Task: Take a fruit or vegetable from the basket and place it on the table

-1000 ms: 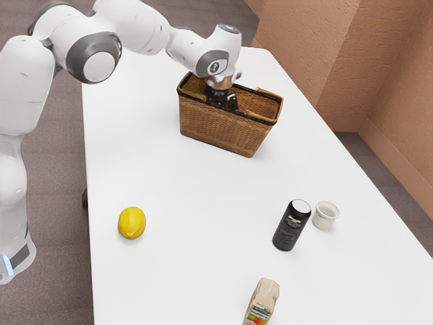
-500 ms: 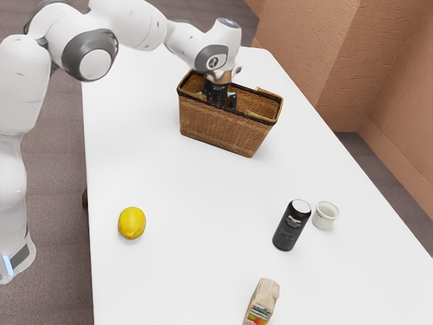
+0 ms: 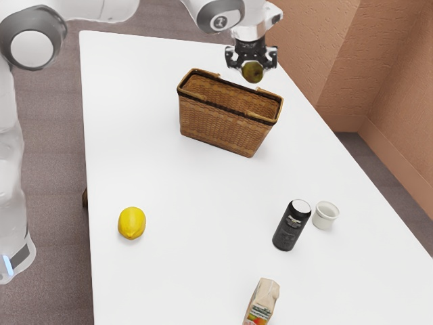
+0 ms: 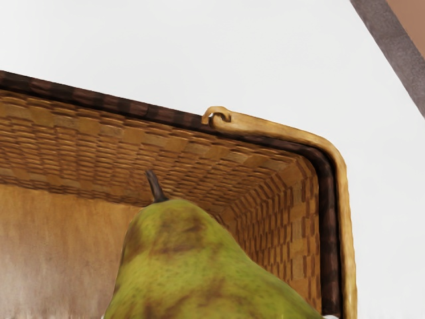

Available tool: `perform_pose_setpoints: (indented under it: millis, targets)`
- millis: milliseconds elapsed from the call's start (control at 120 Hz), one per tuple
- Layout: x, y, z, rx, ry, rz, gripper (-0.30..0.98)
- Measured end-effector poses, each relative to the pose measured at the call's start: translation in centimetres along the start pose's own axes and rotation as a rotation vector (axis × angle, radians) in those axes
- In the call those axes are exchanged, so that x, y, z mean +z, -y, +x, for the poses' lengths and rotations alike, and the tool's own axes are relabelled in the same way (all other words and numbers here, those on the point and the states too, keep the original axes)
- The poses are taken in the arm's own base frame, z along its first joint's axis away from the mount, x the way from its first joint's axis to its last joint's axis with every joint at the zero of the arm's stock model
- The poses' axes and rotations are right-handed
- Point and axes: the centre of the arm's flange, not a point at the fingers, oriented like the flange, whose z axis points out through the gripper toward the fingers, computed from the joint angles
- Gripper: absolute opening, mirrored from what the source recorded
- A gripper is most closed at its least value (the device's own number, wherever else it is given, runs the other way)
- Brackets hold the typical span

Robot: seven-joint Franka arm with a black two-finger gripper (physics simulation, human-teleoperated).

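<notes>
One yellow lemon lies at the exterior view's left on the white surface, well apart from the rest. Next rightward stands a wicker basket, its handles lying along the rim, which leaves the mouth free for reaching in. Above it, the black hand is clamped on a mottled green pear, fingers parted by about the fruit's width. They seem to grip its broad body, leaving the stem free; the raised hold probably helps it clear the rim before being set down. Farther right come an upright juice carton, a black can and, just beside that, a small white cup.
</notes>
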Motion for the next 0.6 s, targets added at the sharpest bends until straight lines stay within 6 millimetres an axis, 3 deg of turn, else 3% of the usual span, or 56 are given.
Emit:
perform_pose_setpoints:
  millis: [92,167,267,350,392,442,533,600]
  targets:
    - [-5.5,-4.0,-3.5,0.100,-0.080,-0.081,0.32]
    - [-8.4,-7.4,-6.9,0.180,-0.140,-0.127,0.32]
    - [-10.1,-12.1,-12.5,0.272,-0.171,-0.183,0.32]
    - [-10.6,-15.7,-19.4,0.361,-0.155,-0.236,0.32]
    - [-10.8,-16.5,-21.7,0.383,-0.144,-0.256,0.42]
    - [-10.8,-16.8,-22.3,0.381,-0.139,-0.266,0.50]
    - [-10.4,-16.7,-21.4,0.350,-0.140,-0.271,0.59]
    - [-10.2,-15.9,-19.0,0.269,-0.134,-0.265,0.62]
